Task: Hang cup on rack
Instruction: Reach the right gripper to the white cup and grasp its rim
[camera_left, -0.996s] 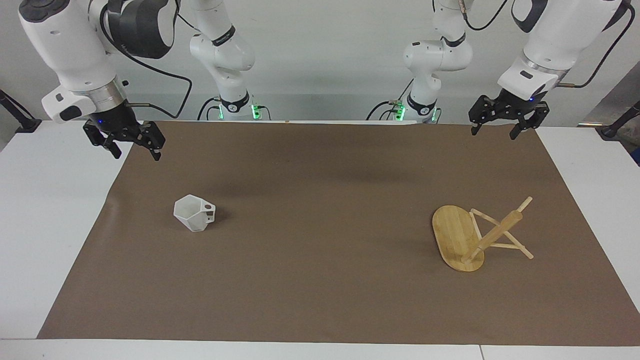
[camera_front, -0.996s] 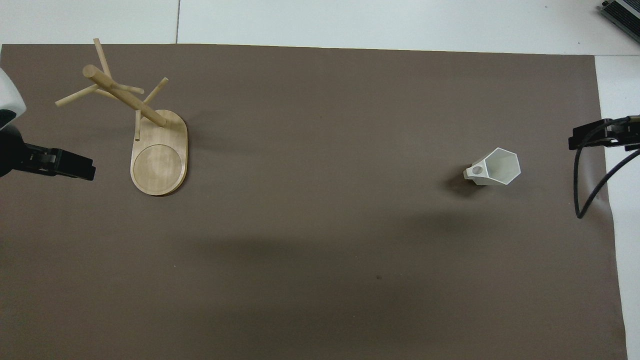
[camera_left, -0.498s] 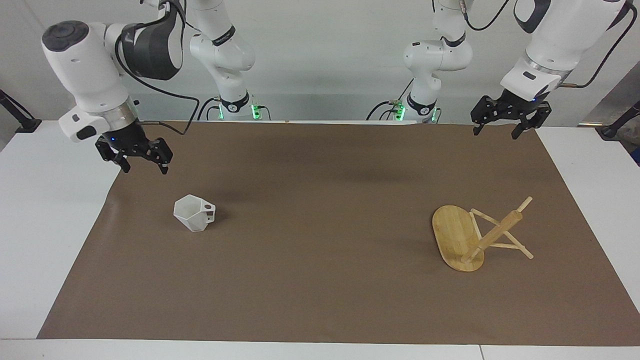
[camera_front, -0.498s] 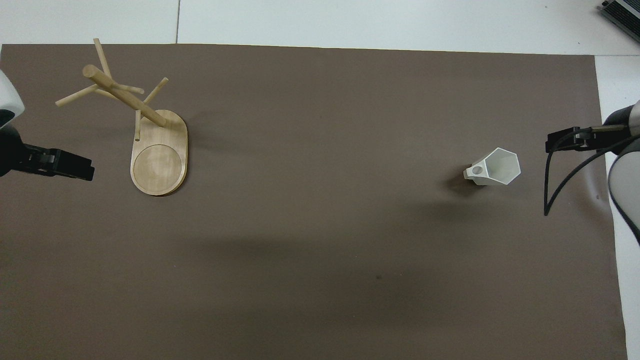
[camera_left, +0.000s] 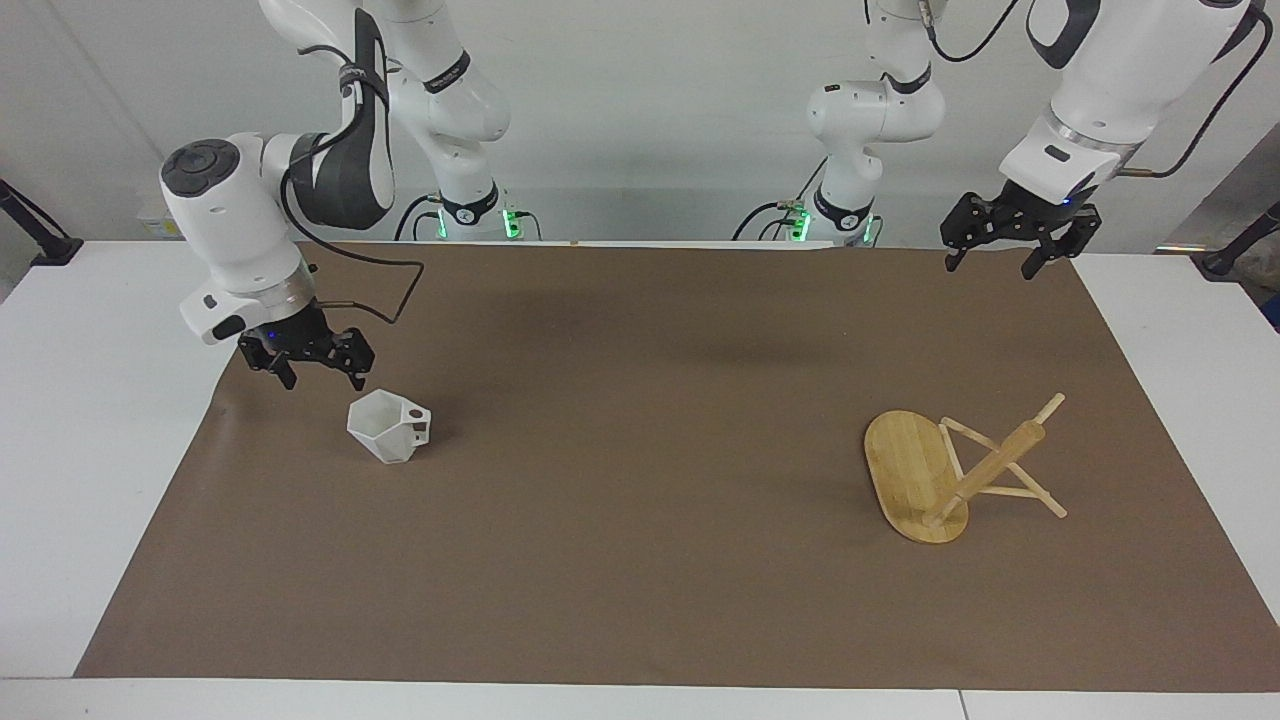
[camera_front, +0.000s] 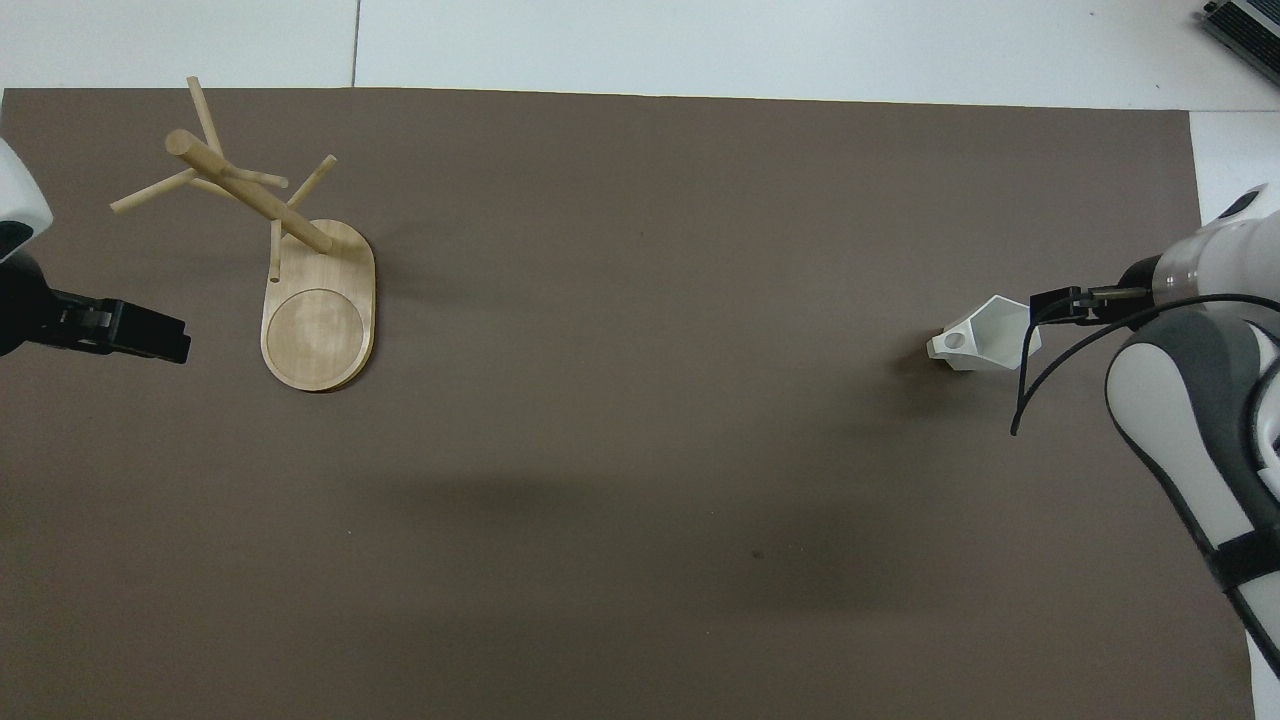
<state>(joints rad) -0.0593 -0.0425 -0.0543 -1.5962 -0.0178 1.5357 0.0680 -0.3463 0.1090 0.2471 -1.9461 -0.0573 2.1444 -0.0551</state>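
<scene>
The white faceted cup (camera_left: 388, 428) sits on the brown mat toward the right arm's end, also in the overhead view (camera_front: 985, 335). Its handle with the round hole points toward the left arm's end. My right gripper (camera_left: 321, 377) is open and empty. It hangs over the mat near the cup, still higher than it, on the robots' side, not touching it. The bamboo rack (camera_left: 915, 480) stands on its oval base toward the left arm's end, also in the overhead view (camera_front: 318, 310), its pegs bare. My left gripper (camera_left: 990, 265) is open and waits high over the mat's edge.
The brown mat (camera_left: 640, 450) covers most of the white table. My right arm's wrist and its black cable (camera_front: 1040, 370) overlap the cup's rim in the overhead view. My left gripper (camera_front: 150, 335) shows beside the rack's base there.
My right gripper has come down and moved toward the cup, from high over the mat's corner to near it, still higher than the cup. The left gripper, cup and rack have stayed put.
</scene>
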